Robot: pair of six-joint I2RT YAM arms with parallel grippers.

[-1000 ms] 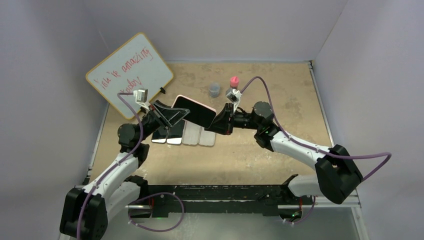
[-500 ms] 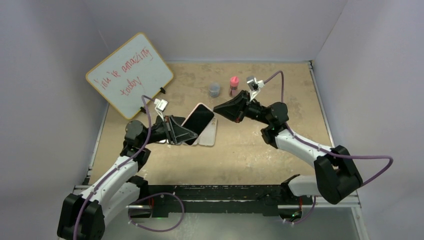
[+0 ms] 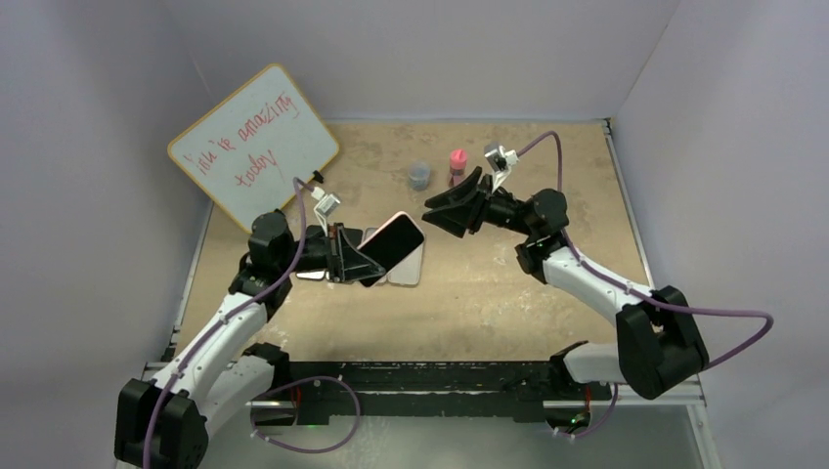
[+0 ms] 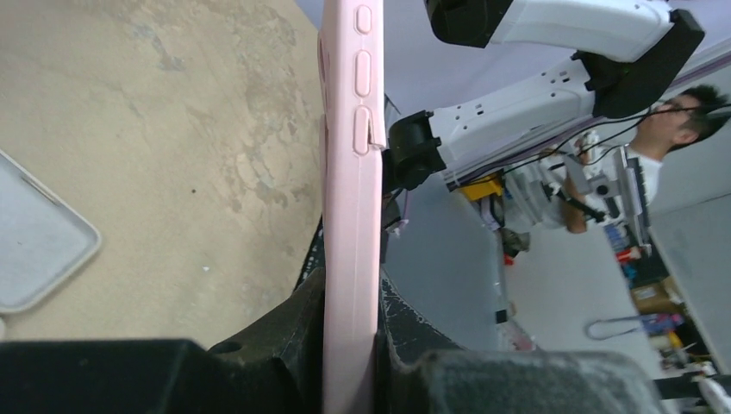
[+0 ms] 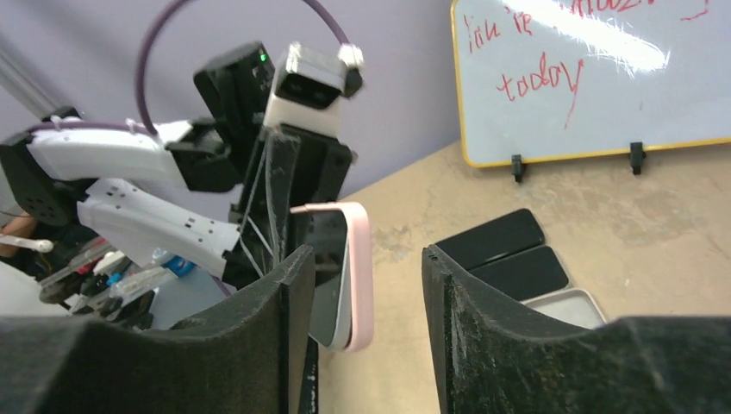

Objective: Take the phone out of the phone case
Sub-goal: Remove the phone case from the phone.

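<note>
Left gripper (image 3: 363, 265) clamps phone case (image 3: 399, 237) — lower end hidden.

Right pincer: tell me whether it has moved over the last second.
Yes. The right pincer has let go of the cased phone and drawn back toward the far edge, nearer the pink-capped bottle.

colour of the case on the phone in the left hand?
Pale pink. The phone case shows best edge-on in the left wrist view.
</note>
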